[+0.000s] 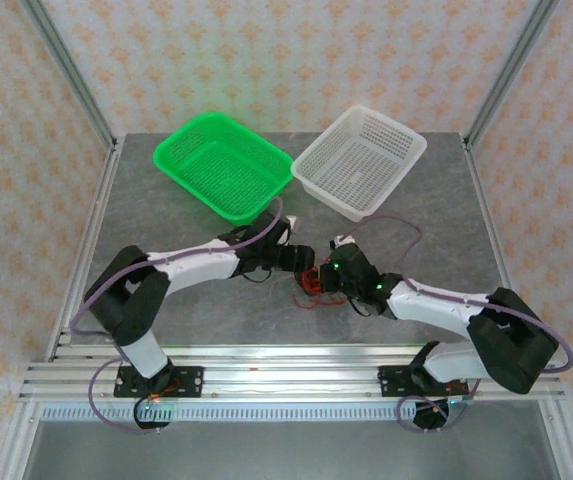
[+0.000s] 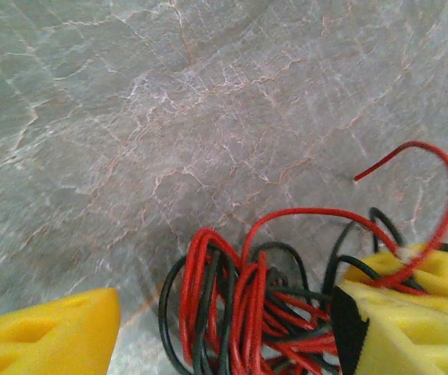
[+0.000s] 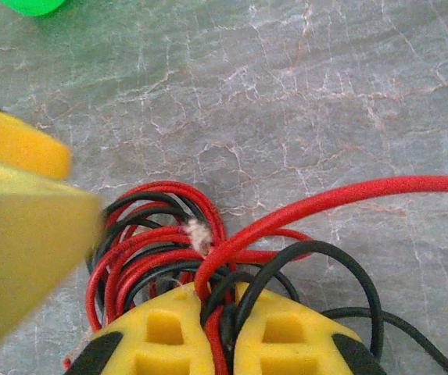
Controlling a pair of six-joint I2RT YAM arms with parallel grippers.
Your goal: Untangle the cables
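The cables are a small tangle of thin red and black wires on the grey table between the two arms. My left gripper stands open, its yellow fingers on either side of the tangle, low over the table. My right gripper is shut on a few red and black strands at the near edge of the tangle. One red wire arches away to the right. A yellow left-gripper finger sits blurred close on the left. In the top view the left gripper and right gripper nearly meet.
A green basket and a white basket stand at the back of the table, side by side. Aluminium frame posts rise at the table's back corners. A rail runs along the near edge by the arm bases.
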